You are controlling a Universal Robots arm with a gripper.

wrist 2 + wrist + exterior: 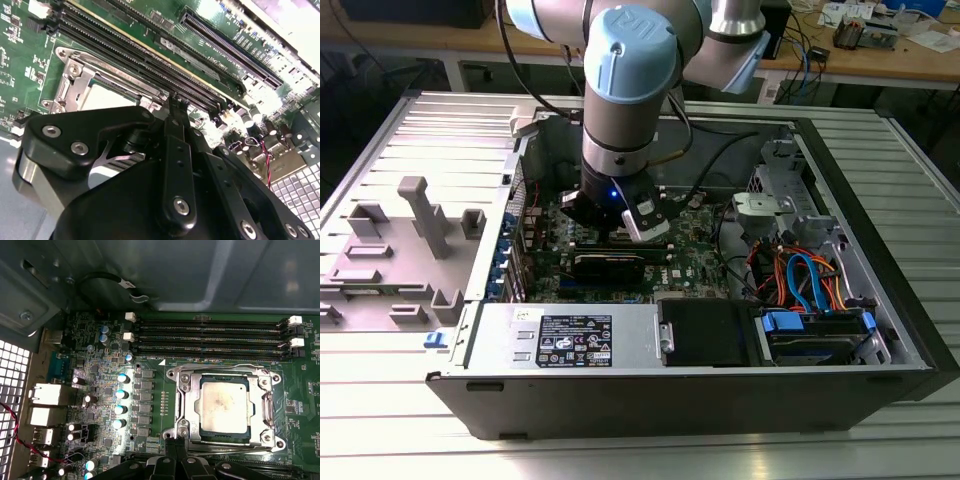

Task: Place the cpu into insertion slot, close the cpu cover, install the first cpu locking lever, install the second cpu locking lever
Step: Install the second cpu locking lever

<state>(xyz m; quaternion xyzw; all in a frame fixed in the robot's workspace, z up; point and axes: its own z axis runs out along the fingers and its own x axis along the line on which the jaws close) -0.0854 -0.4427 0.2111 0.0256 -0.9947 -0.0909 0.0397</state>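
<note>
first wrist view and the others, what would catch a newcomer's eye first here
In the first wrist view, the cpu with its dull silver top sits in the insertion slot, framed by the closed cpu cover, just below the long black memory slots on the green board. In the exterior view, the big grey-and-blue arm reaches down into the open computer case, its gripper at the socket's edge.

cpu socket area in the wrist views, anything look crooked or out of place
Nothing stands out. In the first wrist view the cpu lies flat and square inside the socket, with the cover frame down around it and sitting level. The memory slots beside it look straight and undamaged. The end effector sits at the socket's edge.
</note>
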